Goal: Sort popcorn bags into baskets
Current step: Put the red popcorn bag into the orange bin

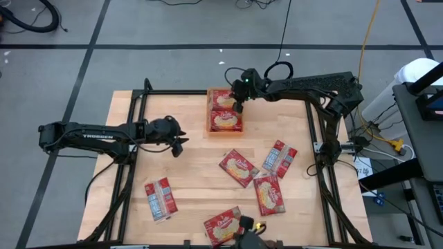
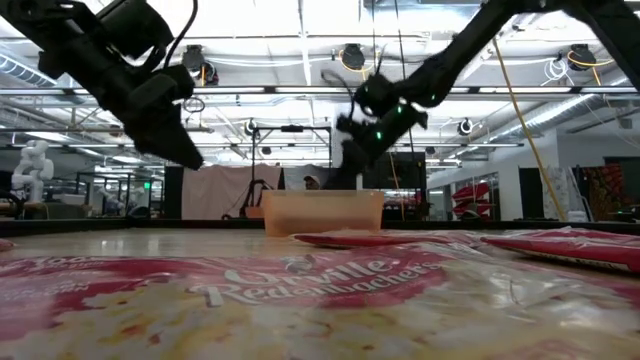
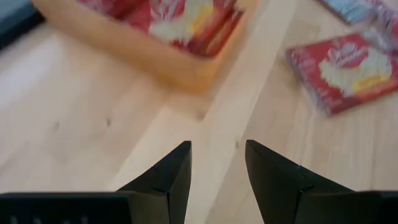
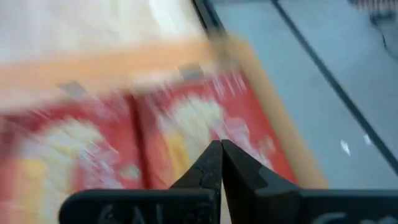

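Left claw (image 1: pixel 181 144) part-open, empty, over bare table (image 1: pixel 194 173); basket (image 1: pixel 225 111) ahead w/ bags inside. Right claw (image 1: pixel 239 104) clenched, empty, above basket. Nearest loose bag (image 1: pixel 238 168) beyond left claw: approach flat, straddle narrow edge, avoid neighbour bag (image 1: pixel 280 158).

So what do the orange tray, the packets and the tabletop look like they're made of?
Orange tray: likely plastic, translucent; in the low view light passes through its walls. Packets, such as this one: printed film or paper wrap, slightly glossy; cannot tell which. Tabletop: pale wood, matte, with visible grain and plank seams.
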